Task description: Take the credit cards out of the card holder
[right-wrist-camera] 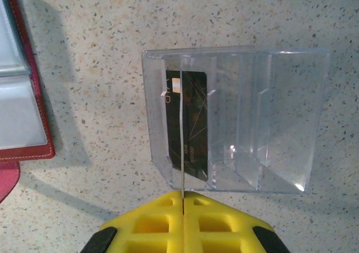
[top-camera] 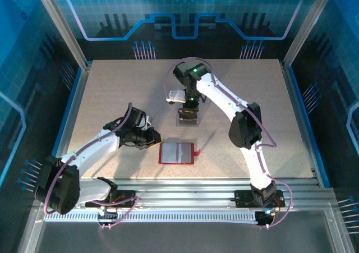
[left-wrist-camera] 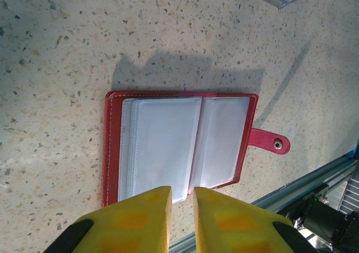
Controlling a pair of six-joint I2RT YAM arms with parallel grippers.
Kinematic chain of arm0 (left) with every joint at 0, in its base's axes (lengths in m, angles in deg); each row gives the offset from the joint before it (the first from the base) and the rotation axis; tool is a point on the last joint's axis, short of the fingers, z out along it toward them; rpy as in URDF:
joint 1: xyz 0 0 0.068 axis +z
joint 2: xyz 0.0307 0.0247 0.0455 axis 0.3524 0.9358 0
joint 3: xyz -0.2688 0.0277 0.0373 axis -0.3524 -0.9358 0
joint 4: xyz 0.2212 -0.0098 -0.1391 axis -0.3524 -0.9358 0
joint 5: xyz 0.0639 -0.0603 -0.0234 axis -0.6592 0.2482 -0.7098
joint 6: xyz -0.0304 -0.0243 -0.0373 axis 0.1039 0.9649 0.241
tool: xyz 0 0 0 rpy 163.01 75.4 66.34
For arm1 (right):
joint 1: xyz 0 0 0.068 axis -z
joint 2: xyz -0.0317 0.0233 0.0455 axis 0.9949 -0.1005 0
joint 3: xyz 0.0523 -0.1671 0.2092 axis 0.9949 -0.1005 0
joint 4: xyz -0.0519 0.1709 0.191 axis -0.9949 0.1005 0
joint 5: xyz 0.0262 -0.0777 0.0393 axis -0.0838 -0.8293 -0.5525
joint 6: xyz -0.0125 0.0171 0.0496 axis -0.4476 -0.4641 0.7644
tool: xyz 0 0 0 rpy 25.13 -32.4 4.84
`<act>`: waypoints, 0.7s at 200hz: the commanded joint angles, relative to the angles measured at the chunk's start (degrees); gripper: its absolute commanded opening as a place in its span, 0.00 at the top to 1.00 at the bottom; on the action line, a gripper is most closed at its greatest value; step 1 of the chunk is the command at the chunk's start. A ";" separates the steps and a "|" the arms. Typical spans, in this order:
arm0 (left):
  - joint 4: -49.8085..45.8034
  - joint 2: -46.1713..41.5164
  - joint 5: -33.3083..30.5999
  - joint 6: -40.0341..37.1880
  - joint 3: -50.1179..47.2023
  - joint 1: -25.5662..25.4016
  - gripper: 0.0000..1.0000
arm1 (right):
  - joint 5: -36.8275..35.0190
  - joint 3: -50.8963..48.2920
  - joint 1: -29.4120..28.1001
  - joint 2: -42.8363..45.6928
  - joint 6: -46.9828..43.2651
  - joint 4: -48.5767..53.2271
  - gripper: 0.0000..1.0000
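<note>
1. With right gripper (right-wrist-camera: pixel 183 199) pinching a thin credit card (right-wrist-camera: pixel 182 129) edge-on above the clear plastic slotted box (right-wrist-camera: pixel 280 118), lower straight down.
2. Aim beside the slotted black chip card (right-wrist-camera: pixel 194 124).
3. Leave left gripper (left-wrist-camera: pixel 183 192), slightly spread and empty, by the open dark-red folding card holder (left-wrist-camera: pixel 112 152).

Open card holder (left-wrist-camera: pixel 179 146) on speckled table (left-wrist-camera: pixel 67 40)
Left gripper (left-wrist-camera: pixel 182 196) fingers slightly parted at its near edge
</note>
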 commanded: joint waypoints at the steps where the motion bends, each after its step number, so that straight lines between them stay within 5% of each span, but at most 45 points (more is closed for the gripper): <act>1: -1.40 -1.17 -0.14 0.77 -0.85 0.66 0.82 | -0.29 3.30 0.78 -2.81 -1.47 3.46 1.00; 140: -1.53 -1.34 0.13 0.67 -1.55 1.02 0.82 | 2.39 4.14 1.14 -8.97 -1.21 4.63 1.00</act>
